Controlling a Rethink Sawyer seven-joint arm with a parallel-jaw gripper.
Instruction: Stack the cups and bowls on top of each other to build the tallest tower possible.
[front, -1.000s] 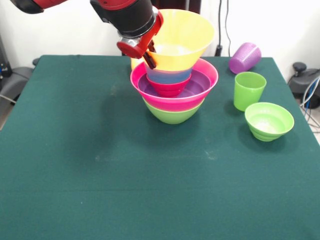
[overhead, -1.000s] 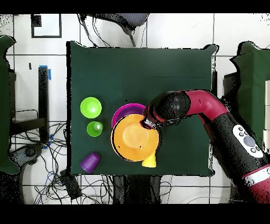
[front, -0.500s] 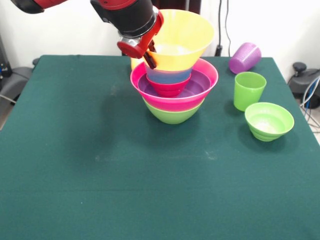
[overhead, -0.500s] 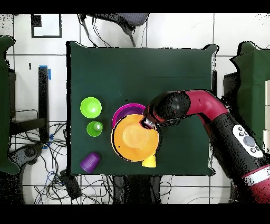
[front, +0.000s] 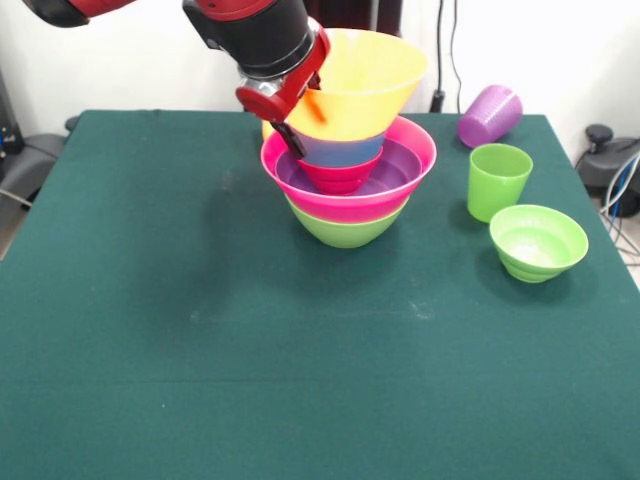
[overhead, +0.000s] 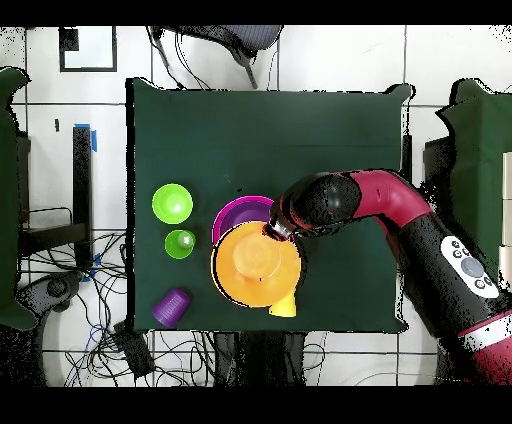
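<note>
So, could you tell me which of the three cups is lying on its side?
The purple cup, at the table's far right corner in the front view. The green cup stands upright, mouth up; the yellow-orange cup is mostly hidden behind the tower.

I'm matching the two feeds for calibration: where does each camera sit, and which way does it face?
Front view: across the table from the robot, facing it; the arm and end effector come in from the top, at the orange bowl.
Overhead view: above the table, looking straight down; the arm enters from the lower right.
Shared: the tower, green cup, purple cup.
</note>
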